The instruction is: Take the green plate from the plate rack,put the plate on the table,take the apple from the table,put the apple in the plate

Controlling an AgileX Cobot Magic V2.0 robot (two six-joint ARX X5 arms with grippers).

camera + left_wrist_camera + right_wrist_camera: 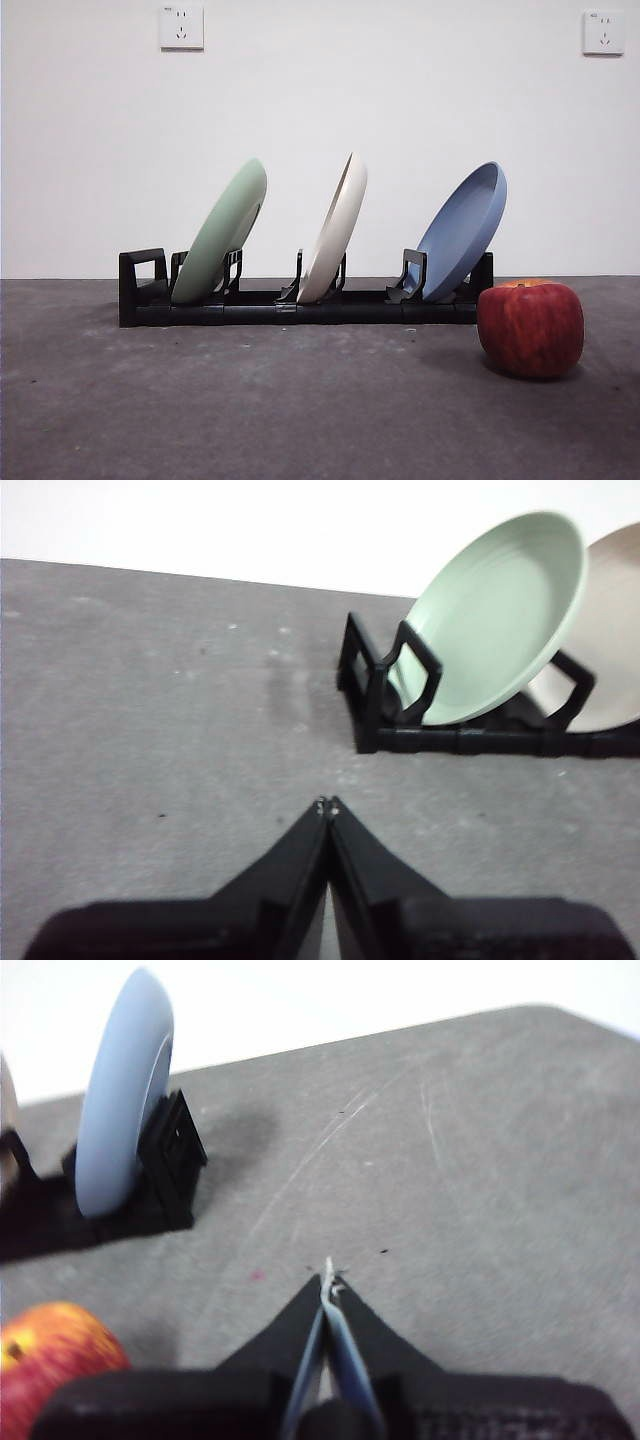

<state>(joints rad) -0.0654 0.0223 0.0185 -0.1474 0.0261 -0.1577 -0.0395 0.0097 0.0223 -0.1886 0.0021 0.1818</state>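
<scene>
The green plate [225,233] leans in the left slot of the black plate rack [290,305]. It also shows in the left wrist view [495,615], with the rack [400,695] under it. The dark red apple [530,328] sits on the grey table [250,410] in front of the rack's right end, and shows in the right wrist view [50,1355]. My left gripper [327,805] is shut and empty, short of the rack's left end. My right gripper [328,1278] is shut and empty, beside the apple. Neither arm shows in the front view.
A cream-white plate [335,230] stands in the rack's middle slot and a blue plate [465,228] in the right slot. A white wall with two sockets [181,27] stands behind the table.
</scene>
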